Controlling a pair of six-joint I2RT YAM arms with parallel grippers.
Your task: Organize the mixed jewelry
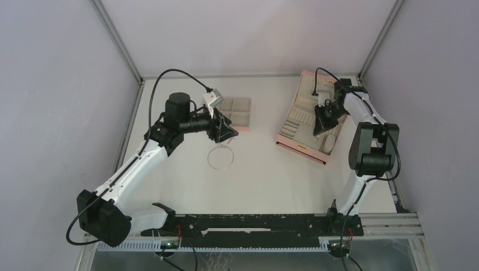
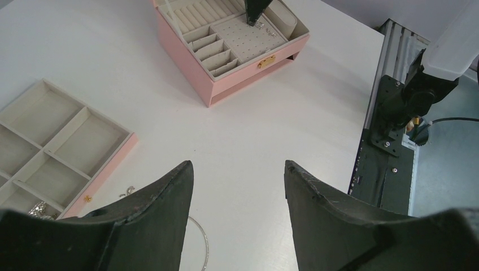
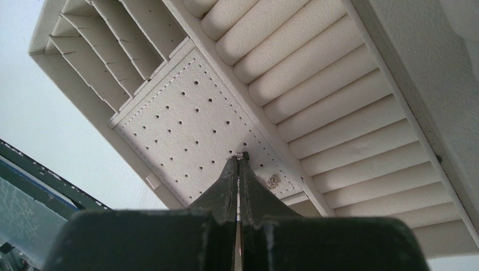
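Note:
A thin silver wire hoop (image 1: pixel 208 158) lies flat on the white table, just in front of my left gripper (image 1: pixel 224 134). In the left wrist view that gripper (image 2: pixel 237 166) stands open and empty, with an arc of the hoop (image 2: pixel 202 248) showing beside its left finger. A tiny silver piece (image 2: pixel 129 191) lies by the pink tray's edge, and a small chain cluster (image 2: pixel 39 209) rests in a tray compartment. My right gripper (image 3: pixel 242 156) is shut on a small silver stud against the perforated pad (image 3: pixel 186 121) of the pink box. Another stud (image 3: pixel 273 182) sits on the pad nearby.
The pink compartment tray (image 1: pixel 247 128) lies at the back centre, right behind the left gripper. The open pink box (image 1: pixel 301 148) stands at the back right, with ring rolls (image 3: pixel 316 107) and slot dividers (image 3: pixel 113 51). Grey walls close in three sides.

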